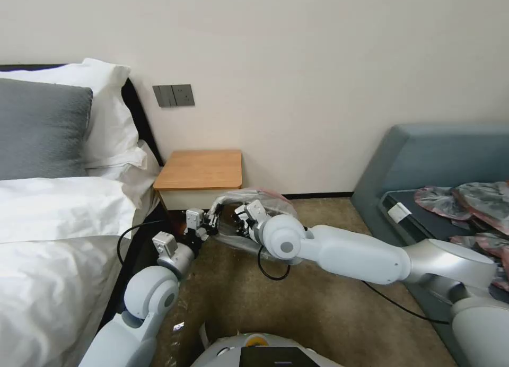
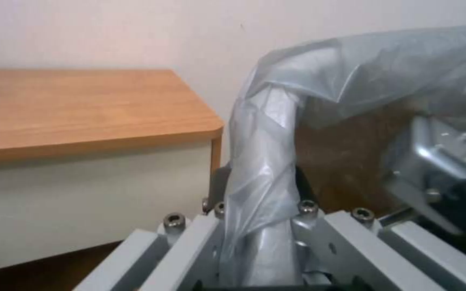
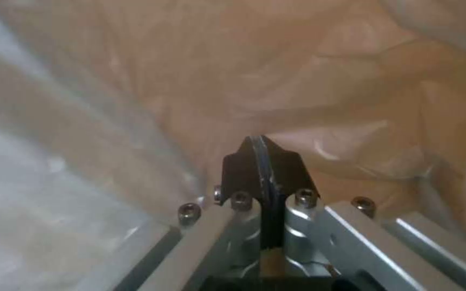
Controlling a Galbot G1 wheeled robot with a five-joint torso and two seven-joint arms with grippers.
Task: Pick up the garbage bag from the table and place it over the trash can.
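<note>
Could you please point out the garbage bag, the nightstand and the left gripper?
Thin translucent grey plastic garbage bag [image 2: 352, 60], left wrist view: its stretched upper film.
Orange-brown wooden nightstand [image 1: 201, 168], head view: its flat top.
Left gripper [image 1: 213, 224], head view: its fingertips.

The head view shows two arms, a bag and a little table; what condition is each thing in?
Garbage bag: off the table, stretched between both grippers, beside the nightstand.
Left gripper: jaws shut on the bag's edge.
Right gripper: jaws shut, inside the bag.
Table: top bare.
Spare bags: lying crumpled on the sofa.
</note>
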